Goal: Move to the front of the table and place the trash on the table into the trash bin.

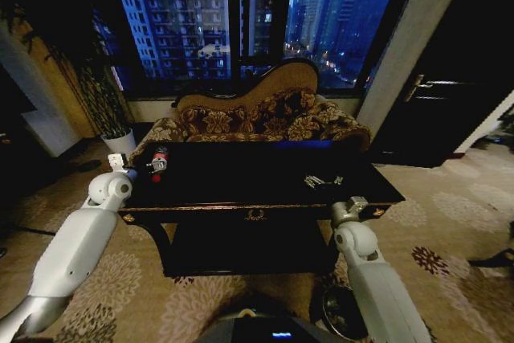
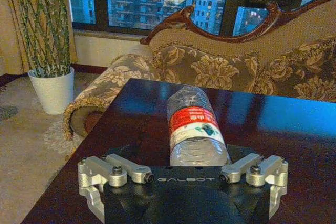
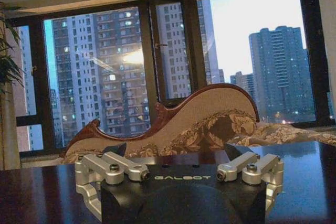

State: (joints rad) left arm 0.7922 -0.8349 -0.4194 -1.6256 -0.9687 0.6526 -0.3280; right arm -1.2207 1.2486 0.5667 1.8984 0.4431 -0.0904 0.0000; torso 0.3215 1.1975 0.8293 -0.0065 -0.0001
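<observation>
The black table [image 1: 201, 208] with gold trim stands right in front of me. A clear plastic bottle [image 1: 158, 160] with a red label lies on its side near the table's left end. My left gripper [image 1: 122, 168] is at that end, and in the left wrist view it [image 2: 182, 156] is open with the bottle's [image 2: 195, 127] near end between the fingers. No trash lies on the right part of the top. My right gripper [image 1: 354, 204] hovers at the front right edge, open [image 3: 176, 150] and holding nothing. The dark trash bin [image 1: 336, 311] stands on the carpet, partly behind my right arm.
A patterned brown sofa [image 1: 257, 118] stands close behind the table, under tall windows. A potted plant in a white pot [image 1: 120, 140] is on the floor at the far left, and a dark door [image 1: 450, 94] is at the right. Patterned carpet lies on both sides of the table.
</observation>
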